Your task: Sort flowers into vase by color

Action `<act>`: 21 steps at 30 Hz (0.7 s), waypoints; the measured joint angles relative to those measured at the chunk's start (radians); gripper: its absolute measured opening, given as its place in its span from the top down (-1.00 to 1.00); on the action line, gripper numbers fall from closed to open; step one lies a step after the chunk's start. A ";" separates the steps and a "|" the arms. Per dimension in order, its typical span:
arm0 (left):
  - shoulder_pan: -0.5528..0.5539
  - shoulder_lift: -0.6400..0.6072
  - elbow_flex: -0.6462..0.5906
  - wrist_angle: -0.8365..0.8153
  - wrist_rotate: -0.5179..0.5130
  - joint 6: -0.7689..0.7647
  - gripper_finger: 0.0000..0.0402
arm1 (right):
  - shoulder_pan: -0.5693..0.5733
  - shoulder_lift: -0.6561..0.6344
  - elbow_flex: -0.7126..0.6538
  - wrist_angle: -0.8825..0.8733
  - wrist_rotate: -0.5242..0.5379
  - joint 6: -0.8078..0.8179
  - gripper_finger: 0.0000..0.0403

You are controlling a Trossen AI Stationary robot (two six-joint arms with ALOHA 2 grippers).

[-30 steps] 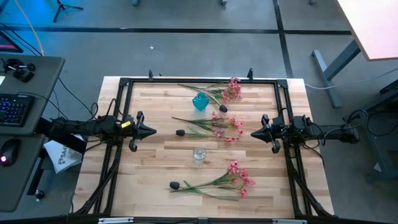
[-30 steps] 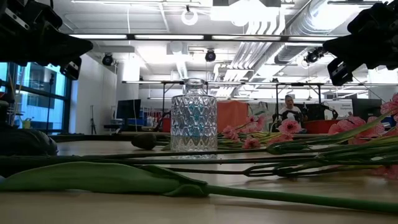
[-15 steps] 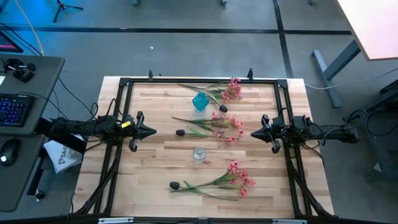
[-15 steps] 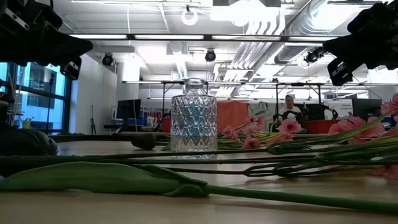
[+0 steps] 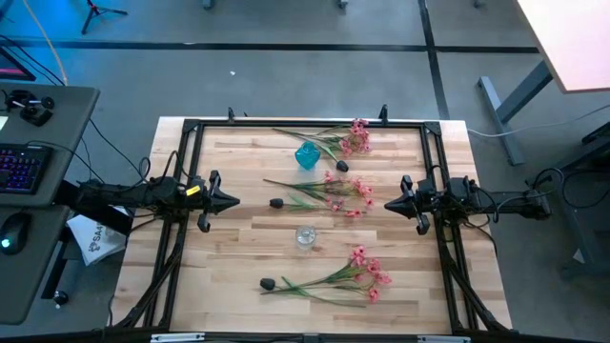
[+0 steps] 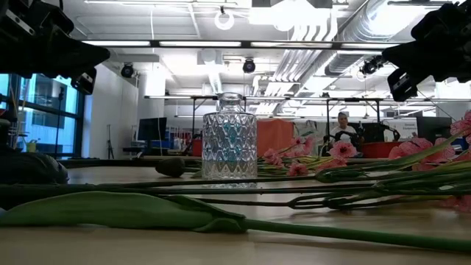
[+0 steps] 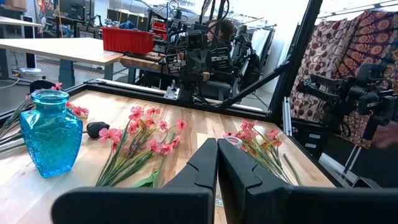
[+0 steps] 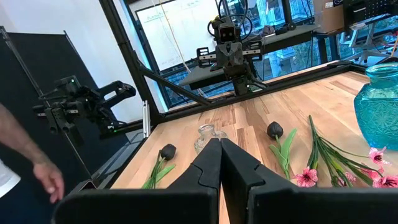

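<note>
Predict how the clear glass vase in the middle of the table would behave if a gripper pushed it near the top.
The clear vase would probably tip rather than slide: in the low view it stands tall on a narrow base. It looks like thick cut glass, so likely heavy for its size and breakable. Its faceted sides may be slippery to grip.

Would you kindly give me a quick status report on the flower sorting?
Left claw and right claw shut, empty, parked at table sides. Pink sprays and black buds all on table; blue vase and clear vase empty. Nothing obstructing.
</note>
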 joint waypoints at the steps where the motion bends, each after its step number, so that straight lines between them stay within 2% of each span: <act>1: 0.000 0.000 0.000 0.000 0.000 0.000 1.00 | 0.000 0.000 0.000 0.000 0.000 0.000 1.00; 14: 0.000 0.000 0.000 0.000 0.000 0.000 1.00 | 0.000 0.000 0.000 0.000 0.000 -0.023 1.00; 17: 0.000 0.000 0.000 0.000 0.000 0.000 1.00 | 0.000 0.000 0.000 0.000 0.000 0.041 1.00; 21: 0.000 0.000 0.000 0.000 0.000 0.000 1.00 | 0.000 0.000 0.000 0.052 0.002 0.219 1.00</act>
